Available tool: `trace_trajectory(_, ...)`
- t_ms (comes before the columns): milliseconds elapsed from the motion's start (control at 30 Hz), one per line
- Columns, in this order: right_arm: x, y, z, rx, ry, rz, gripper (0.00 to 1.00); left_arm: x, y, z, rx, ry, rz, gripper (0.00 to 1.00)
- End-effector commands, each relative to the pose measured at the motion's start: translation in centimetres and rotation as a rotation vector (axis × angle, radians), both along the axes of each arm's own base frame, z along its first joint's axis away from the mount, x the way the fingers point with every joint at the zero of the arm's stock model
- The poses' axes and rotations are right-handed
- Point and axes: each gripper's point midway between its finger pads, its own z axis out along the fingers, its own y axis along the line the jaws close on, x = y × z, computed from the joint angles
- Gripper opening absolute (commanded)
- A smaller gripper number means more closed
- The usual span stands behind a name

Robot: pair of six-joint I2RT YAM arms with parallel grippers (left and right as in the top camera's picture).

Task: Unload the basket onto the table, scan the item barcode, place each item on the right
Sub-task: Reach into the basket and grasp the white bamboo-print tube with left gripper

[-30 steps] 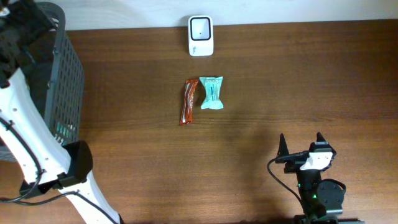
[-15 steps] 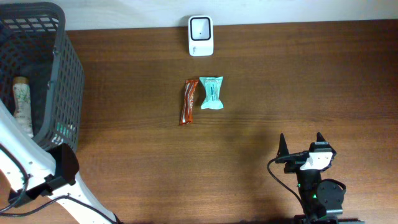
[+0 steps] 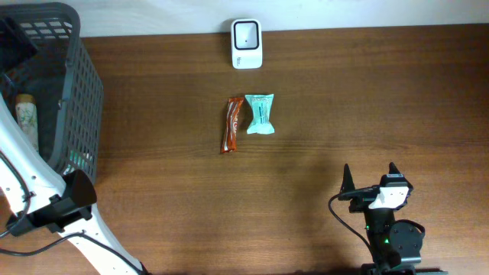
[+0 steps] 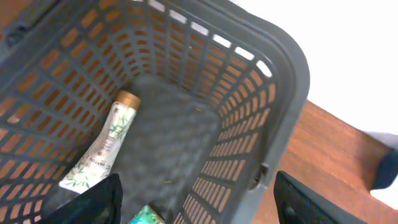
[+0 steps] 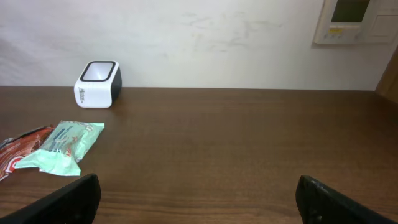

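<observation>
I work at what looks like a mock shop checkout: a white barcode scanner (image 3: 247, 44) on a wooden table (image 3: 367, 99), a grey shopping basket (image 3: 80, 92), a teal packet (image 3: 259, 114), a red snack bar (image 3: 231, 124), an office-style wall panel (image 5: 351, 18).

No lettering is legible: print on the tube (image 4: 102, 152) in the basket (image 4: 273, 93), the scanner (image 5: 97, 84), the teal packet (image 5: 62, 146) and the red wrapper (image 5: 18, 152) is too small or blurred.
</observation>
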Motion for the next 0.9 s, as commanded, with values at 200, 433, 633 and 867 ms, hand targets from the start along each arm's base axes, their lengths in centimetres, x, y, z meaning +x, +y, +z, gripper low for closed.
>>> trace_trajectory(200,0.0,-0.4,-0.3,0.003,0.004,-0.019,0.98,1.0,-0.5,-4.0,0.034,0.148,-0.064,0.78)
trace_trajectory(433,0.0,-0.4,-0.3,0.003,0.004,-0.019,0.98,2.6,4.5,-10.1,0.171,0.295,0.076,0.72)
trace_trajectory(633,0.0,-0.4,-0.3,0.003,0.004,-0.019,0.98,2.6,8.9,-16.7,0.340,0.464,0.048,0.80)
trace_trajectory(867,0.0,-0.4,-0.3,0.003,0.004,-0.019,0.98,0.6,11.4,-25.2,0.219,0.503,-0.162,0.79)
